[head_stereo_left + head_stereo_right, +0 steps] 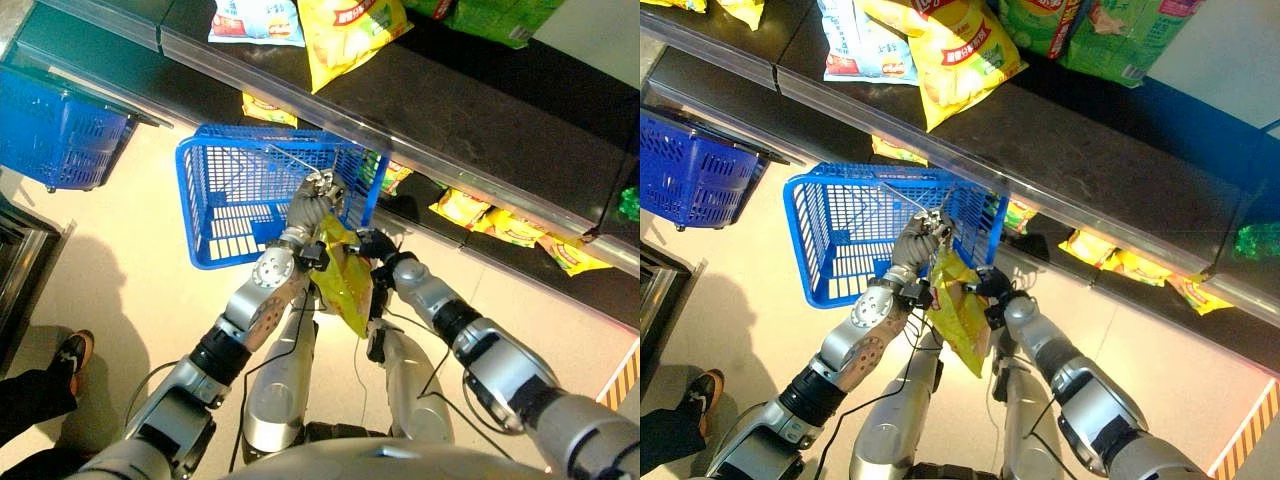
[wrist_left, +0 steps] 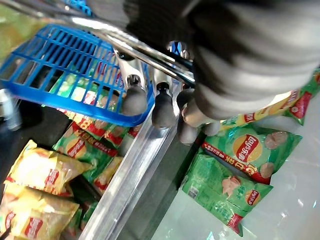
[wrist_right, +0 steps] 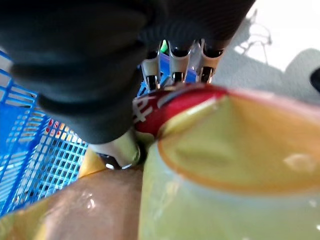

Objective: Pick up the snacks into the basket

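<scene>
A blue mesh basket (image 1: 215, 190) hangs in front of the shelves. My left hand (image 1: 312, 207) is shut on its metal wire handle (image 2: 125, 41), fingers (image 2: 135, 97) curled round the wire. A yellow snack bag (image 1: 345, 278) with a red patch hangs just beside the basket's near right corner. My right hand (image 1: 377, 246) is shut on the bag's top edge, and its fingers (image 3: 175, 62) reach over the bag (image 3: 225, 165). Nothing lies inside the basket.
Dark shelves (image 1: 480, 120) carry a yellow bag (image 1: 345, 30), a blue-white bag (image 1: 255, 20) and green bags (image 1: 490, 15); more yellow bags (image 1: 510, 228) lie on the lower shelf. A second blue basket (image 1: 60, 125) stands at left. A person's shoe (image 1: 70, 355) shows lower left.
</scene>
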Available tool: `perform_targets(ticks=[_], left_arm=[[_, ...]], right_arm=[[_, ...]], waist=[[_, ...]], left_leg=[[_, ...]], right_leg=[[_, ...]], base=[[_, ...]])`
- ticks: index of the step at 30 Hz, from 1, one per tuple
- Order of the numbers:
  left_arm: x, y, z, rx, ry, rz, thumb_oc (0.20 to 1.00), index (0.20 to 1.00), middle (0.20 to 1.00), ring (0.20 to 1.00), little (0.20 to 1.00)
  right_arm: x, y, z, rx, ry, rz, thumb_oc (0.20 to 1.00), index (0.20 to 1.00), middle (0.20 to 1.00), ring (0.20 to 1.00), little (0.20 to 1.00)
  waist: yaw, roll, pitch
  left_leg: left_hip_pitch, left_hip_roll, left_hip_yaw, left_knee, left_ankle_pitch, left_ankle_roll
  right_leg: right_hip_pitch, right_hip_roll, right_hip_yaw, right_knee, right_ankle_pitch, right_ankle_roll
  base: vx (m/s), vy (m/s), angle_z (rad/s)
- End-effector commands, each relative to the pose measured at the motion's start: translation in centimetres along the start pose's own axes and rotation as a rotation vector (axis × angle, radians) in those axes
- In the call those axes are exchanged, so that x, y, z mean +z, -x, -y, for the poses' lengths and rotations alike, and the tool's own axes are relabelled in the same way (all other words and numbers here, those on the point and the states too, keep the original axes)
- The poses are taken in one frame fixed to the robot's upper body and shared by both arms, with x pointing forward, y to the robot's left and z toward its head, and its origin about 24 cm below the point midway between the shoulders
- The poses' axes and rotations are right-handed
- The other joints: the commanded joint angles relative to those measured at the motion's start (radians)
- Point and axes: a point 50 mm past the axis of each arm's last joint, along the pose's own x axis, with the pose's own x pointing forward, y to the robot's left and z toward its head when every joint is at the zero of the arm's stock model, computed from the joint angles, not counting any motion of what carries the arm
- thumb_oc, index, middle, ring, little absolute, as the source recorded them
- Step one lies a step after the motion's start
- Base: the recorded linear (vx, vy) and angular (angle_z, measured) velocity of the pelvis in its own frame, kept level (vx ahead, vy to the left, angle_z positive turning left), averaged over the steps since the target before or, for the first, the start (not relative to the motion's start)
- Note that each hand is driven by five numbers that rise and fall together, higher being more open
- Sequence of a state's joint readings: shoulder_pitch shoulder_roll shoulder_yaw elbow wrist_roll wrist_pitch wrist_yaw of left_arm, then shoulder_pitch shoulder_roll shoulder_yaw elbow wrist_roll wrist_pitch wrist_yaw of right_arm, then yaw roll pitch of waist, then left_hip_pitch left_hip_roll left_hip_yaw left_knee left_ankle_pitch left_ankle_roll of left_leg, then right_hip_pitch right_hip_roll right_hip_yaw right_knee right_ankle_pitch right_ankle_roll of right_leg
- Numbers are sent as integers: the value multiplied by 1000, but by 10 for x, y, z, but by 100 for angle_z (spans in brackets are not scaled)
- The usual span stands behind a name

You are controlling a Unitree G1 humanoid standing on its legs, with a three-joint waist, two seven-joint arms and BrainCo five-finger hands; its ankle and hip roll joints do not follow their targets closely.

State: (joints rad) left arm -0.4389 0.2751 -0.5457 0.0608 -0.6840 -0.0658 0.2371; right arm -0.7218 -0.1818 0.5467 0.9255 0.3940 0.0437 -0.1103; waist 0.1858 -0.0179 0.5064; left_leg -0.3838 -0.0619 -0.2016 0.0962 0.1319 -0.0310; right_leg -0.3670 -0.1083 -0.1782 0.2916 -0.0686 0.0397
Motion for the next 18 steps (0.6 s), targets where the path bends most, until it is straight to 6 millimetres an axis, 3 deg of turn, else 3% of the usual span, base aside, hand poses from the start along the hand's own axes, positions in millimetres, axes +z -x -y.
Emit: perform_targets(ticks=[1, 11, 18], left_arm=[[75, -6, 82, -344, 167, 357, 200, 200, 200, 200, 200], [59, -6, 90, -404, 170, 274, 200, 200, 200, 200, 200], [52, -3, 101, -478, 187, 224, 200, 200, 200, 200, 200]], right_arm=[[83, -2, -14, 25, -128, 299, 200, 200, 200, 200, 200], [162, 12, 13, -48, -167, 563, 200, 200, 200, 200, 200], [187, 14, 31, -125, -185, 607, 200, 200, 200, 200, 200]], waist=[[25, 21, 3], [51, 26, 14], [64, 37, 14]], left_leg=[[28, -44, 41, 65, -117, 8], [8, -56, 26, 84, -126, 16], [-2, -62, 15, 83, -123, 15]], right_leg=[[22, -74, -7, -82, 70, 85], [12, -84, -18, -77, 72, 87], [6, -85, -25, -74, 68, 86]], base=[[5, 19, 5], [12, 17, 9], [6, 10, 11]])
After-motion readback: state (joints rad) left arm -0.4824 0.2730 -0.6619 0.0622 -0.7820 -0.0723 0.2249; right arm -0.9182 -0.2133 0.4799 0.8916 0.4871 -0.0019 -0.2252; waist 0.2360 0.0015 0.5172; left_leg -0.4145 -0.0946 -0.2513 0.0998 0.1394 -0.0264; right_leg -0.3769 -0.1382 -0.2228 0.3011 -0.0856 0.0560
